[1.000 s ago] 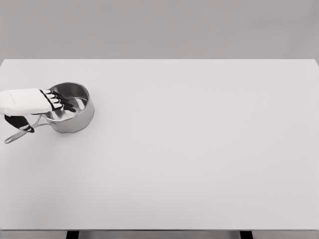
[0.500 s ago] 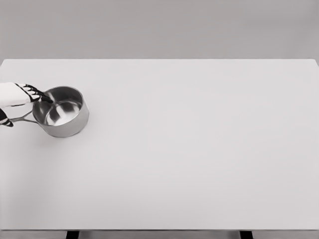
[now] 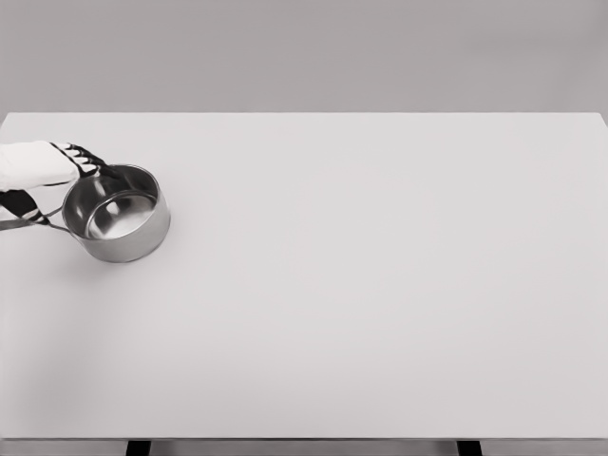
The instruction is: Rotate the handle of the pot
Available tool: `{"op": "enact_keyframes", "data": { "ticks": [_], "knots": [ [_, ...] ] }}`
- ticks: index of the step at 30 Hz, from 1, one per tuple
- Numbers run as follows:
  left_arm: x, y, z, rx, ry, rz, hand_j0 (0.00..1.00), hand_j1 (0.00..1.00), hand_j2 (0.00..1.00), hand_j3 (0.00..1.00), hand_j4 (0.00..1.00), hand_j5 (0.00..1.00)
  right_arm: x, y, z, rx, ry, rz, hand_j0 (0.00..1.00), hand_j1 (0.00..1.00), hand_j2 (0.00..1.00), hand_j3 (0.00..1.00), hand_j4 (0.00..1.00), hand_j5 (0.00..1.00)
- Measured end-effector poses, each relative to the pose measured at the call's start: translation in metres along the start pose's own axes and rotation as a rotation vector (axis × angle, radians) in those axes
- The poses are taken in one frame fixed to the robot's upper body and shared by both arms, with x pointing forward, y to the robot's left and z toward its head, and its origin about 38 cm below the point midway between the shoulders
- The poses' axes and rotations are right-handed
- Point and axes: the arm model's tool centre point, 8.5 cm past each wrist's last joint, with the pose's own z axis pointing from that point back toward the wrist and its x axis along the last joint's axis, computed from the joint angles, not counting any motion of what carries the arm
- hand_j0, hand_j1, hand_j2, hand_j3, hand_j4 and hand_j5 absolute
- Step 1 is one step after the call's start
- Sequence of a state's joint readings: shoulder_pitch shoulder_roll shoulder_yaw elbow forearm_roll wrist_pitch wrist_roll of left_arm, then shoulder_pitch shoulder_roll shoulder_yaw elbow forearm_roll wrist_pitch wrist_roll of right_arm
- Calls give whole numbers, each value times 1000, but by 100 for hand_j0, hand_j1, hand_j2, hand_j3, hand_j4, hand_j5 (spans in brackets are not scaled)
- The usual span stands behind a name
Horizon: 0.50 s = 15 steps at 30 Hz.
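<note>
Steel saucepan [image 3: 116, 214] is sitting upright on the white tabletop [image 3: 380, 285], far out toward the 9 o'clock side of the surface and a little beyond the middle line toward 12 o'clock. Its shiny bowl is lying open to the camera, with nothing showing inside except reflections on the polished floor. Its thin metal handle [image 3: 28, 224] is pointing out from the wall toward 9 o'clock, running almost level to the picture's left edge.

Coming in from that same edge, the left robot hand [image 3: 47, 176] is reaching over the handle side of the pan. Its white back is lying flat and facing up, and its dark fingers [image 3: 90, 163] are stretching toward 3 o'clock, with the tips lying over the pan's rim at about 10 o'clock. A dark thumb [image 3: 19, 204] is hanging lower, with its tip at the handle near where it joins the pan. Whether the thumb is actually pressing on the handle cannot be told, and no closed grasp is showing: the fingers are looking extended rather than wrapped around anything.

Beyond the tabletop's far edge, a plain grey wall [image 3: 304, 57] is filling the background.
</note>
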<state>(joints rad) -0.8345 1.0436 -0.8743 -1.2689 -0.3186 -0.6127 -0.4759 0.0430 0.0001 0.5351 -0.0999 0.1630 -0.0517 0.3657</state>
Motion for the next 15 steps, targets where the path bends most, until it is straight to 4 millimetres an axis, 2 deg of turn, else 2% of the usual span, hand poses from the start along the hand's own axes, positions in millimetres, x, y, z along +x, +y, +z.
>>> {"op": "enact_keyframes", "data": {
  "ticks": [15],
  "knots": [
    [9,22,-15,45,-32,-28,100,100,100,100,100,100,0,0,0,0,0,0,100,100,100,100,100,100]
  ]
}}
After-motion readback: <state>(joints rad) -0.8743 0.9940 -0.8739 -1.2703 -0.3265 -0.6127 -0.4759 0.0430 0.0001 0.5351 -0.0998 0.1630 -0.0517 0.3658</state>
